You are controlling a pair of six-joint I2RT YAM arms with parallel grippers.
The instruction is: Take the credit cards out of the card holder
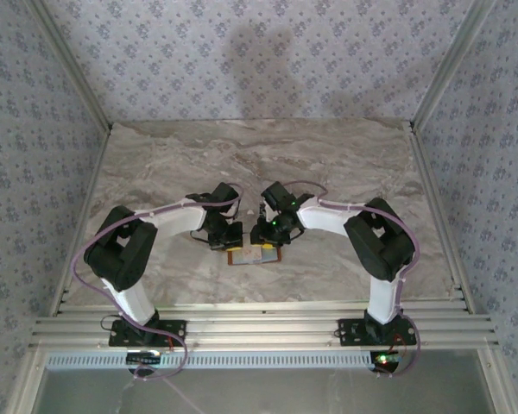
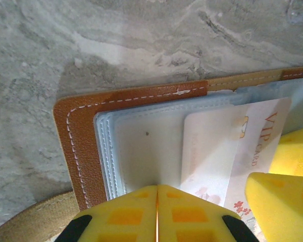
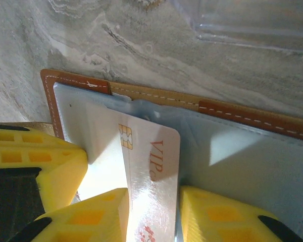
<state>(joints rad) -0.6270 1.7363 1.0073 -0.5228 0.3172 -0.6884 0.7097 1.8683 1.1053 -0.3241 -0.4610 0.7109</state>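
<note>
Near the middle of the table's near edge, between the two arms, the card holder lies open and flat, its long side running along that edge. The left gripper has its fingers closed tip to tip and bears down on the left grey-blue panel of the holder, apparently pinning it to the table. Just beside it on the right, the right gripper straddles the bare half of a whitish credit card lettered "VIP" in red, with one yellow finger by the card's free right edge and the other over its middle, at the sleeve's edge. I judge this to be a pinch across the exposed half of the card's width. The card's left long side is tucked under the translucent sleeve of the holder, while its right part sticks out sideways between the right fingers. Its long axis therefore runs across the holder's long side, slightly askew to the holder's stitched border. The left wrist view shows the same card, half out of its pocket. The coming pull probably has to go across that axis, back toward the right arm and away from the pinned panel. A lengthwise tug would likely jam the card in the sleeve or drag the holder.
</note>
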